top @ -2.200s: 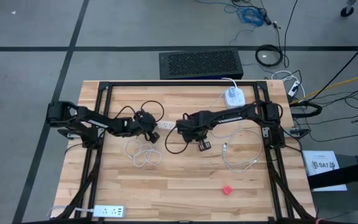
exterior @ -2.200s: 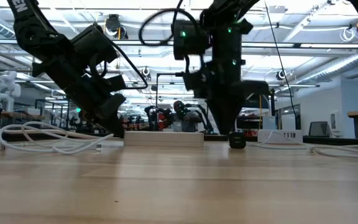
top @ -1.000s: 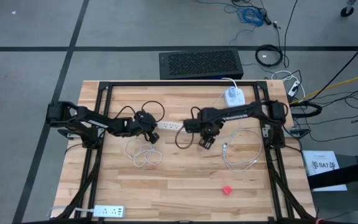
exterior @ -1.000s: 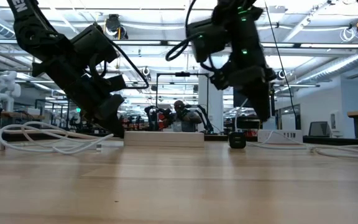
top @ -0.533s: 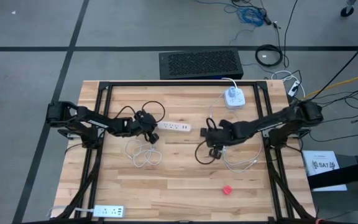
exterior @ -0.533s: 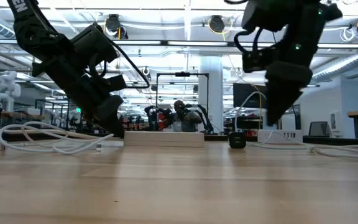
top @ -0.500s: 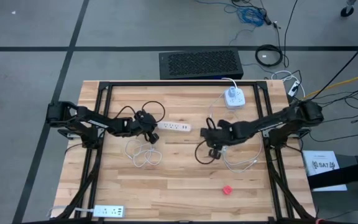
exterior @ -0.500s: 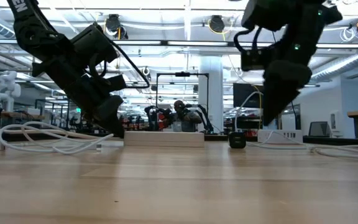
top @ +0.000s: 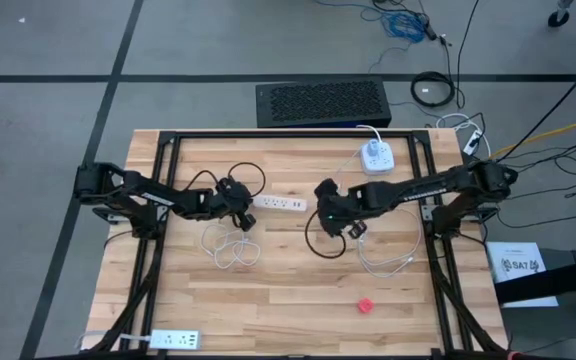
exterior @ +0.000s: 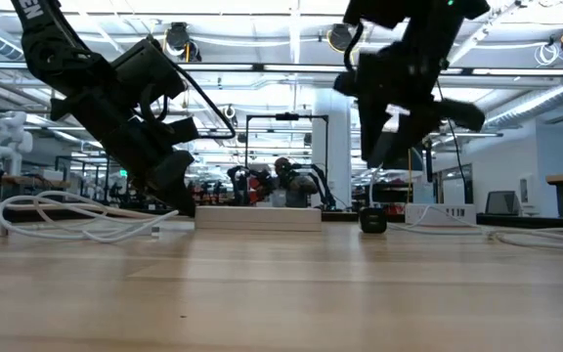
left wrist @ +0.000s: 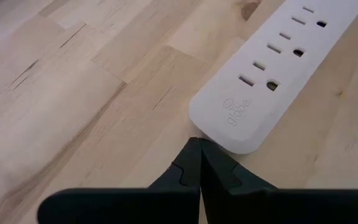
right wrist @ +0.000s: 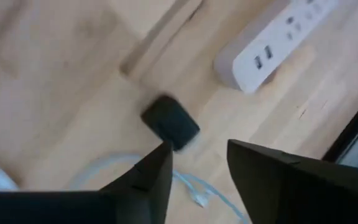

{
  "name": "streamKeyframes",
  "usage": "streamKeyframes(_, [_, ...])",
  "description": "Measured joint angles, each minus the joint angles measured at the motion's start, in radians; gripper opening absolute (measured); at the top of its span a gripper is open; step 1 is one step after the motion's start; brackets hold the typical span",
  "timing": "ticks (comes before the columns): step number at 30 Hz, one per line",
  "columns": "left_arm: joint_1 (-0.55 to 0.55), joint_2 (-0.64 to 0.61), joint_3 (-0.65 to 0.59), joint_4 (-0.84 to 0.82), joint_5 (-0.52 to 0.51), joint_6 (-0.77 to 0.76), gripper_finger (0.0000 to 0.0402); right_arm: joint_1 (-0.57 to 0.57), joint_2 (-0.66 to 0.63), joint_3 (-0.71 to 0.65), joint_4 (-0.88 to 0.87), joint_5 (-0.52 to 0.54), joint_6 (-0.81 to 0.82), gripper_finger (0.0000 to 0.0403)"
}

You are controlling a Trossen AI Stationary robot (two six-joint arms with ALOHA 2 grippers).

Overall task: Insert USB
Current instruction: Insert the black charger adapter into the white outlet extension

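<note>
Centrally, right gripper (top: 349, 226) hovering over tabletop (top: 298, 290), fingers parted and empty, left gripper (top: 245, 213) pinched shut beside power strip (top: 279, 203), frame's left-centre

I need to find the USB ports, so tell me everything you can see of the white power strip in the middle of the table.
The white power strip is a long, smooth plastic bar lying flat on the wooden table. One rounded end carries a faint logo and a row of mains sockets on top; the other end has two USB ports on top. The left claw, shut, has its tip at the logo end. Nothing is plugged in.
</note>
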State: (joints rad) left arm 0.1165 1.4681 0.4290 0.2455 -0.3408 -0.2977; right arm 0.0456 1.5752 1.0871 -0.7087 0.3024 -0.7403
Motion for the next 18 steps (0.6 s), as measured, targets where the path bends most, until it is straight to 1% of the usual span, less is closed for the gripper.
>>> streamKeyframes(3, [0.0, 0.0, 0.0, 0.0, 0.0, 0.0, 0.0002, -0.001, 0.05, 0.011, -0.009, 0.032, -0.128, 0.0164])
streamKeyframes(7, [0.0, 0.0, 0.0, -0.004, 0.0, 0.0, 0.0002, 0.005, 0.136, 0.011, -0.014, 0.057, -0.237, 0.0194])
streamKeyframes(13, [0.0, 0.0, 0.0, -0.01, 0.0, 0.027, 0.0002, 0.016, 0.21, 0.03, -0.003, 0.117, -0.3, 0.0223])
streamKeyframes(16, [0.0, 0.0, 0.0, -0.01, 0.0, 0.047, 0.0002, 0.008, 0.22, 0.049, 0.004, 0.104, -0.305, 0.0228])
streamKeyframes(18, [0.001, 0.0, 0.0, -0.011, 0.001, 0.051, 0.0002, -0.001, 0.228, 0.055, 0.01, 0.074, -0.321, 0.0229])
